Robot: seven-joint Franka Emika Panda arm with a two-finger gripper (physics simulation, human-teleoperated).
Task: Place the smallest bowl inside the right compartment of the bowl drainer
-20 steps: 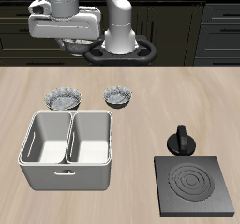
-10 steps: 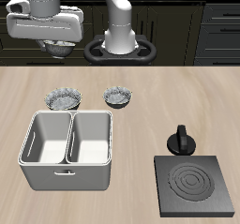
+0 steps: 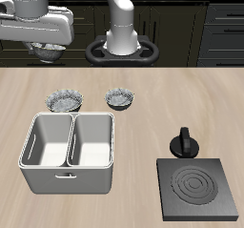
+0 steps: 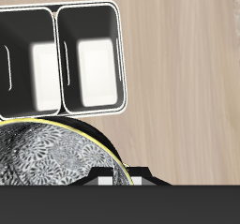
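My gripper [image 3: 48,45] hangs high above the table's back edge, behind the bowl drainer. It is shut on the smallest bowl [image 3: 48,51], a small grey ruffled bowl held under the hand. In the wrist view this bowl [image 4: 47,157] fills the space close to the camera, and its dark patterned inside shows. The bowl drainer [image 3: 67,179], a light grey tub with two deep wells, stands near the table's front edge. Both wells are empty. It also shows in the wrist view [image 4: 58,59], above the held bowl.
Two larger ruffled bowls [image 3: 63,100] [image 3: 121,98] sit on the table just behind the drainer. A dark square slab with rings [image 3: 197,189] lies at the front, with a black knobbed object [image 3: 183,142] behind it. The robot's base [image 3: 121,46] stands at the back.
The gripper has carried the bowl sideways along the table's back, away from the robot's base, at about the same height. Nothing on the table has moved.
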